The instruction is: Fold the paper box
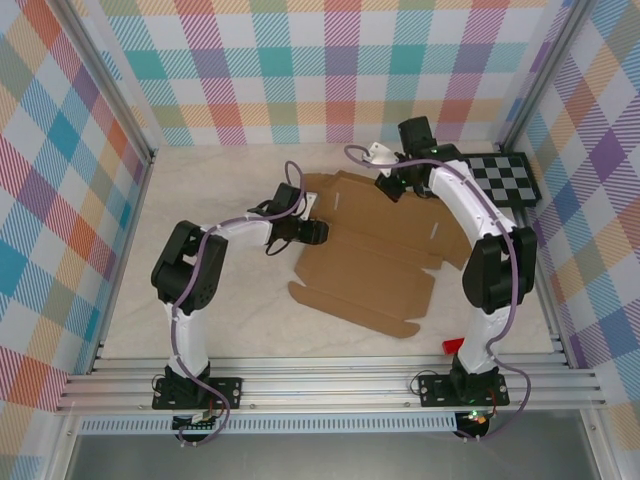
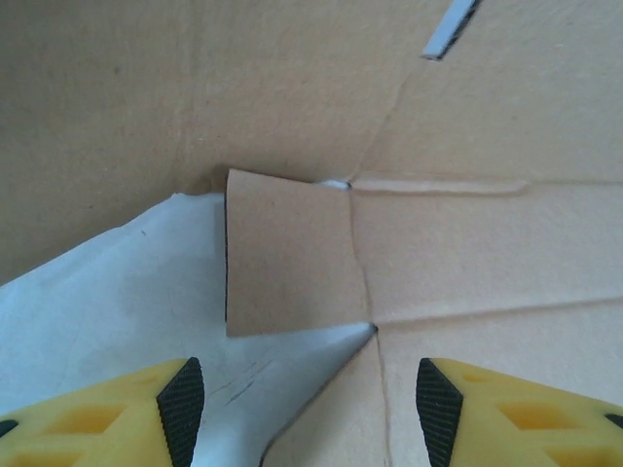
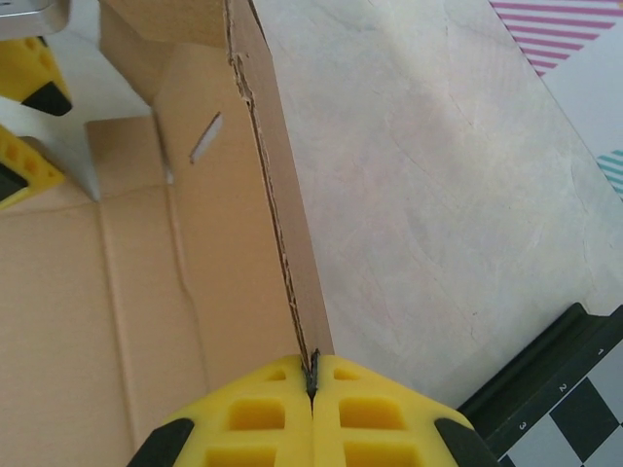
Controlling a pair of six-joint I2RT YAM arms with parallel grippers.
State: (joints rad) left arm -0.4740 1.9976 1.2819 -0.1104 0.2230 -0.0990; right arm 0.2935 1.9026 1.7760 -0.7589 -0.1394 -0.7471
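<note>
Top external view: the paper box [image 1: 370,265] lies at the middle of the table [image 1: 200,190] as a mostly flat brown die-cut sheet. Its long axis appears to run from about 11 o'clock to 5 o'clock, with the near flap edge pointing toward 5 o'clock. The far end, at 12 o'clock, is lifted.

The right gripper [image 1: 388,185] holds that far end. In the right wrist view, the right gripper [image 3: 313,375] has its yellow fingers pressed together on the thin edge of a cardboard wall standing upright off the sheet [image 3: 97,292], and a slit [image 3: 204,138] shows in the wall. The checkerboard panel [image 1: 508,175] sits at 2 o'clock, close to the box.

The left gripper [image 1: 305,232] is at the sheet's 9 o'clock edge. In the left wrist view, its fingers are spread around nothing [image 2: 302,389], just short of a small corner tab [image 2: 287,253] that lies where the creases meet.

The step in hand looks like raising a wall panel. The next move probably calls for the left gripper to tuck the tab inward along its crease while the right keeps the wall vertical.
</note>
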